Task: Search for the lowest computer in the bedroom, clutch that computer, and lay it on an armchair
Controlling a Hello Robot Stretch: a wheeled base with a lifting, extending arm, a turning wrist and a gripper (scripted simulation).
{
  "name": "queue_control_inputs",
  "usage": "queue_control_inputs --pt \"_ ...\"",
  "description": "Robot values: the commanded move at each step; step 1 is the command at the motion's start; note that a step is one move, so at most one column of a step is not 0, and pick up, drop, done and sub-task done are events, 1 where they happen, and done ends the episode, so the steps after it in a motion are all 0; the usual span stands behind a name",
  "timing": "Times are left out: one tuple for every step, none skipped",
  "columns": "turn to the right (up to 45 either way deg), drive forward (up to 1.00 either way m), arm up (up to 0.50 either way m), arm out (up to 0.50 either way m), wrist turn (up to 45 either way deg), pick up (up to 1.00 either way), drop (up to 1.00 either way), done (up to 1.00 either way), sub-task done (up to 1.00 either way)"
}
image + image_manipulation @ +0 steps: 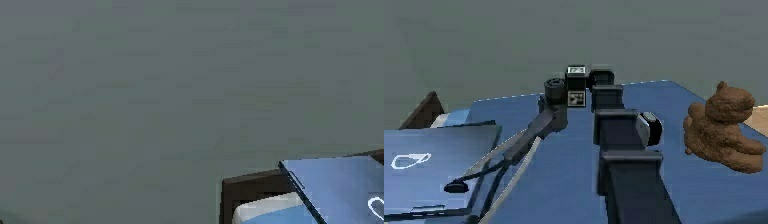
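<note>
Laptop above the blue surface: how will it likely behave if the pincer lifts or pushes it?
The laptop looks like a thin, flat, closed slab, so probably stiff and unlikely to roll. Its smooth lid may be slippery. If laid flat on the blue surface, a push would likely slide it rather than tip it.

blue laptop [345, 190] against grey wall [150, 90]

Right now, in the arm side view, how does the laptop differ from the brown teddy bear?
The laptop is flat and blue with a white mark; the teddy bear is brown and rounded. The laptop is held up; the teddy bear sits upright. The laptop is at the view's left, cut by the edge; the teddy bear is at the right, whole. Only the teddy bear seems to rest on the blue surface.
</note>
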Motion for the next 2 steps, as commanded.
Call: queue_control_inputs --pt "0.0 0.0 0.0 -0.22 0.0 0.0 0.0 0.0 0.0" --pt "-45.0 0.0 0.0 0.0 0.0 0.0 0.0 0.0 0.0"
